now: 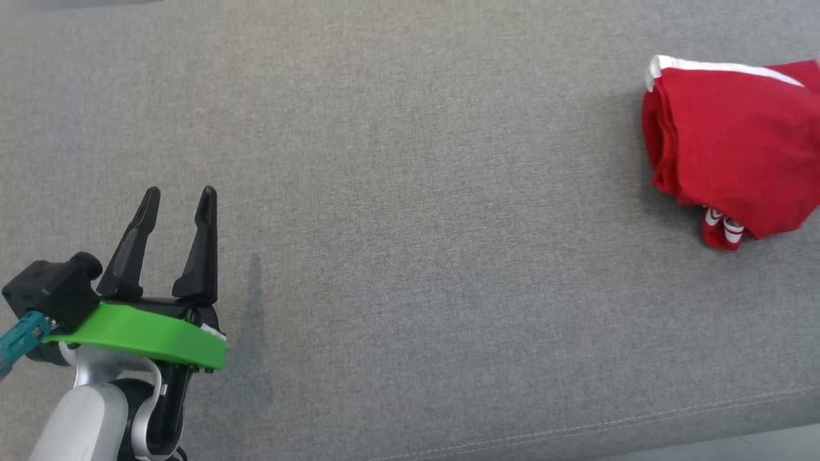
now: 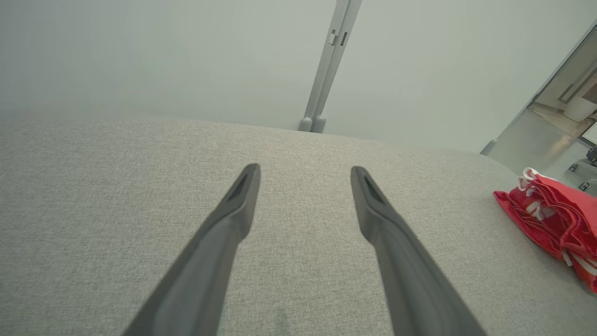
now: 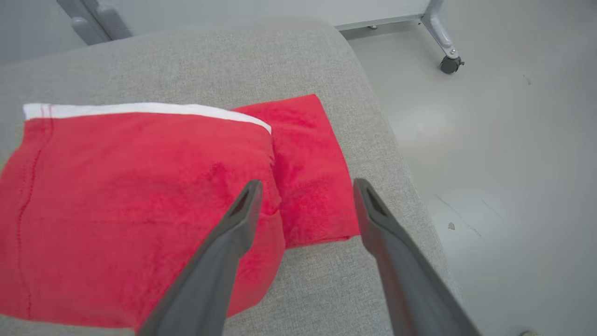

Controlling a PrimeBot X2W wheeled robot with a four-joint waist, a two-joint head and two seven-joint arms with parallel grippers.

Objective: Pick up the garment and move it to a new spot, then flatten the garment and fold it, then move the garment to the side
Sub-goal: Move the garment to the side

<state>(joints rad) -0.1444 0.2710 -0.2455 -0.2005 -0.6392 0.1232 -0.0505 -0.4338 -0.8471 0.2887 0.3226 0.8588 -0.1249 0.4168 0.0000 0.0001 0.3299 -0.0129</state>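
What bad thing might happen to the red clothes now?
1. The folded red garment lies close to the edge of the grey cushion; a nudge might slide it to the floor.
2. The right gripper hangs open just over it, so it might snag the top layer and undo the fold.

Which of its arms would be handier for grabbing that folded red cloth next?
Probably the right. The right gripper, open, hangs just over the red garment near the edge of the grey cushion; the left gripper, also open, sits far across the cushion.
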